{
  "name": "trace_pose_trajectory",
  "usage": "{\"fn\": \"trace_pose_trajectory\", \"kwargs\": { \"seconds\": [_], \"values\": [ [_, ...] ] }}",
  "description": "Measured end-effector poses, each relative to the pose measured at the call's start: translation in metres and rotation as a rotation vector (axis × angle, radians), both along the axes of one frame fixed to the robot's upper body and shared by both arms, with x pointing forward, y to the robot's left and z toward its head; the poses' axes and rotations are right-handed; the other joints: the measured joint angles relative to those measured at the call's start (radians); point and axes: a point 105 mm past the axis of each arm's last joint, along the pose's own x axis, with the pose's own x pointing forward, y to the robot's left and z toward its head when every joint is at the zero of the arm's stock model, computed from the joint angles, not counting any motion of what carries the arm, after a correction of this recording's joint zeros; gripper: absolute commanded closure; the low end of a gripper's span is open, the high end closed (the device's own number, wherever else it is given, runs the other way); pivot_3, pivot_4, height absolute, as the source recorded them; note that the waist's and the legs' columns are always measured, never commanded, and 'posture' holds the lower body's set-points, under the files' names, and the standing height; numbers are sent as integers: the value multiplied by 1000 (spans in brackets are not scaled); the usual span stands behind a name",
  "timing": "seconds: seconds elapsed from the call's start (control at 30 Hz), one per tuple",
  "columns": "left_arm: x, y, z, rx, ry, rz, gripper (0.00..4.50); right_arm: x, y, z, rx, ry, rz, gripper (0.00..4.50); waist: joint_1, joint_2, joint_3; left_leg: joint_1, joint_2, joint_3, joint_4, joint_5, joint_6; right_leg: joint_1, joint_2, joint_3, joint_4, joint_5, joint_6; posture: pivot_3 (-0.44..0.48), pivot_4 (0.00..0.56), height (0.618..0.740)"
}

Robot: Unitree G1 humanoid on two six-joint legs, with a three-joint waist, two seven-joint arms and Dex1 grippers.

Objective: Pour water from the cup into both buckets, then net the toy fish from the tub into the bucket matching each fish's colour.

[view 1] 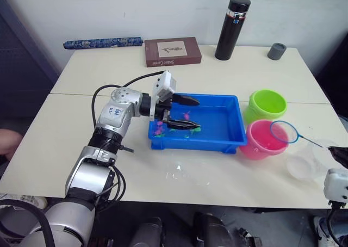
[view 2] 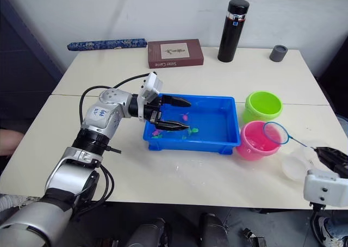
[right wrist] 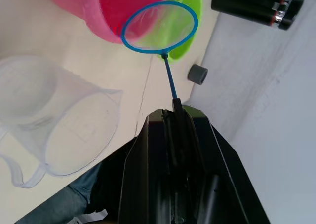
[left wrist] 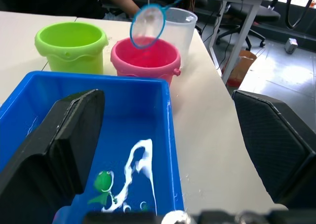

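The blue tub (view 1: 228,128) sits mid-table and serves as the reference. The left gripper (view 1: 187,114) hovers well above its left part, jaws apart, both fingers high above the water and the toy fish (view 1: 159,128), which are too small to count surely. Just right of the tub stand the green bucket (view 1: 267,104) and, nearer the robot, the pink bucket (view 1: 262,141). The right gripper (right wrist: 174,116), cut off at the frame edge, is clamped on the blue net (view 1: 284,131), its hoop over the pink bucket. The clear cup (view 1: 304,166) stands right of the pink bucket.
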Motion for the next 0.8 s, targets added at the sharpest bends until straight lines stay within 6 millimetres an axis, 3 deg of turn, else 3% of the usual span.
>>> {"fn": "trace_pose_trajectory", "kwargs": {
  "seconds": [0.07, 0.17, 0.27, 0.37, 0.53, 0.63, 0.7, 0.8],
  "values": [
    [4, 5, -4, 27, -13, 24, 50, 10, 3, 22, 263, -137, -16, 4500, -12, 0, 0, 1, 1, 0, 1, 0, 0, 0, -2, 0, 0, 0, 0, 0, 150, 740],
    [8, 17, -11, 69, -7, 68, 50, 24, 18, 31, 568, -154, 21, 4500, -16, 1, 0, 1, 4, 0, 1, 0, -1, 0, -2, -1, 2, 0, -3, 0, 150, 740],
    [13, 41, -26, 115, 8, 158, 50, 46, 45, 26, 884, -29, 88, 4500, -15, 2, -1, 1, 5, -1, 1, -1, -3, -1, -2, -2, 3, -1, -5, 0, 150, 740],
    [12, 65, -38, 126, 40, 265, 50, 65, 76, 12, 1072, 159, 135, 4500, -13, 2, 0, 0, 5, -2, 1, -1, -3, -2, -3, -2, 4, -2, -6, 0, 150, 740],
    [5, 95, -36, 124, 41, 406, 50, 89, 114, -6, 1216, 388, 145, 4500, -5, 2, 0, -3, 3, -6, 2, -1, -2, -2, -5, -3, 2, -2, -6, 0, 150, 740],
    [1, 101, -32, 98, 41, 466, 50, 101, 131, -22, 1240, 493, 118, 4500, -5, 2, 0, -3, 0, -7, 2, -1, -1, -2, -6, -3, 2, -1, -5, 0, 150, 740],
    [-4, 103, -33, 96, 47, 490, 50, 110, 135, -35, 1213, 526, 77, 4500, -7, 2, 0, -3, 0, -7, 2, -1, -1, -2, -6, -4, 1, -2, -5, 0, 150, 740],
    [-12, 104, -32, 88, 52, 511, 50, 127, 124, -51, 1172, 493, -30, 4500, -9, 2, 0, -4, 0, -7, 2, -1, -1, -3, -6, -4, 2, -2, -5, 0, 150, 740]
  ]
}}
